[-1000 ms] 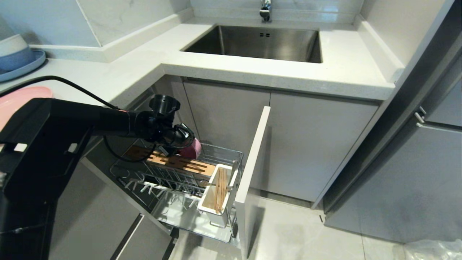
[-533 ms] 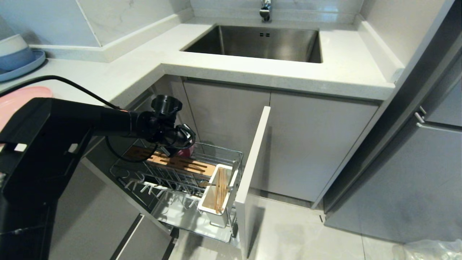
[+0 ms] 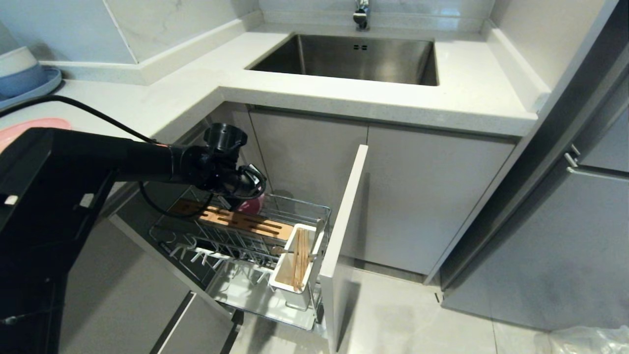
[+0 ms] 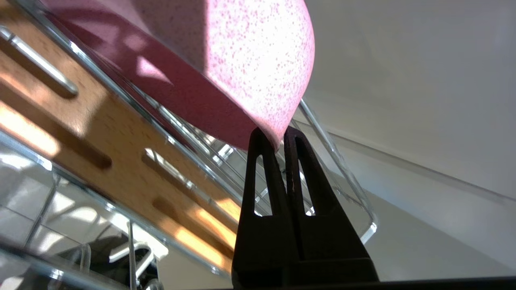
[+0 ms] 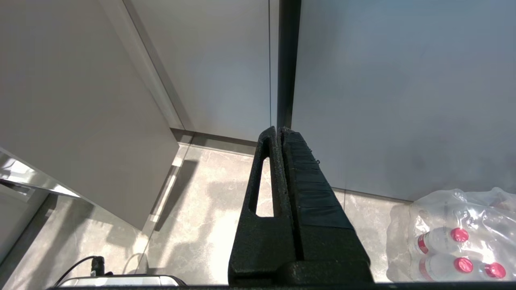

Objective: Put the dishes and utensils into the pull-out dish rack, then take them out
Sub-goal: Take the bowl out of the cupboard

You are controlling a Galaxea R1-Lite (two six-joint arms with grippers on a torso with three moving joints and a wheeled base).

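One pink bowl (image 4: 258, 68) sits tilted at the back of the pull-out dish rack (image 3: 255, 246), left of centre in the head view, and my left claw (image 4: 277, 135) is clenched on its rim, one finger on each side of the lip. Just in front of the bowl lies the slotted wooden bar (image 3: 241, 223); the chopsticks (image 3: 299, 258) stand in the white utensil holder (image 3: 287, 280) toward the lower middle of the frame. A pink plate (image 3: 19, 130) shows at the far left edge on the table (image 3: 344, 98). I judge this to be the unloading of the bowl. To do it well I should lift straight up until the bowl clears the wires and the bar, keeping the pinch firm, since a rim grip lets the bowl swing. My right claw (image 5: 280, 131) is clenched on nothing, parked over the floor.
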